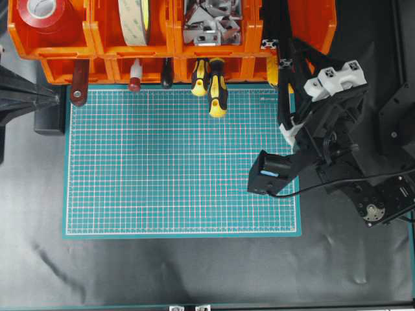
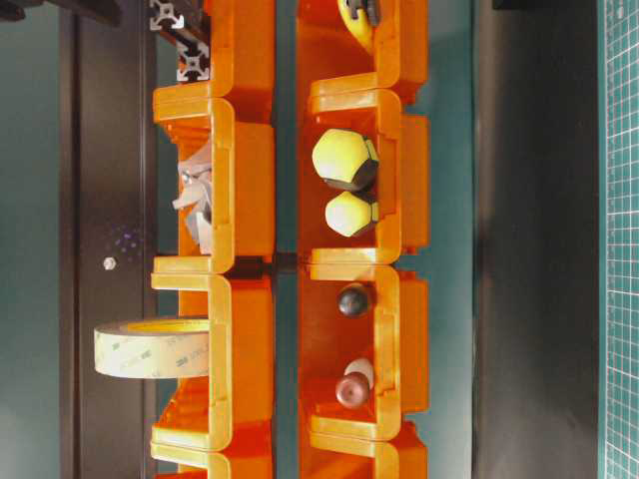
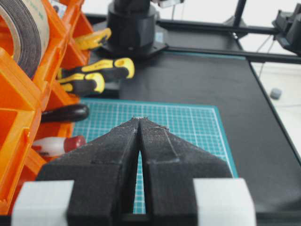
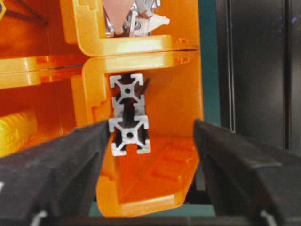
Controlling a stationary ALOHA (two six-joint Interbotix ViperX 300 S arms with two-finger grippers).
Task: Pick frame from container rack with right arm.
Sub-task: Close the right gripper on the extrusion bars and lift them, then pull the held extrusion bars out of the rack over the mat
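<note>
My right gripper (image 4: 150, 141) stands at the mouth of one bin of the orange rack (image 4: 141, 42), jaws wide apart. Between my fingers (image 4: 56, 165) I see two silvery cut ends of frame bars stacked one on the other inside that bin; the lower frame (image 4: 129, 135) lies against the bin's left wall, and my left finger's tip is just beside it, perhaps touching its edge. The other finger stands well apart from it, near the bin's opposite wall. So the jaws hold nothing.

From overhead, my right arm (image 1: 324, 123) reaches to the rack's right end (image 1: 311, 26), where the black frames (image 1: 275, 39) run lengthwise out of the upper-row bin. The neighbouring bin of the rack holds silvery brackets (image 1: 211, 26); farther along the rack sit a tape roll (image 1: 136, 19) and a red tape roll (image 1: 42, 13). In the rack's lower row, yellow-and-black screwdrivers (image 1: 214, 87) poke out over the green mat (image 1: 175, 168), which lies just in front of the rack.

My left gripper (image 3: 139, 141) hangs beyond the mat's left edge, beside the rack, with its fingers pressed together and nothing between them. The rack is on its left in the left wrist view, with the screwdrivers beyond its tips.
</note>
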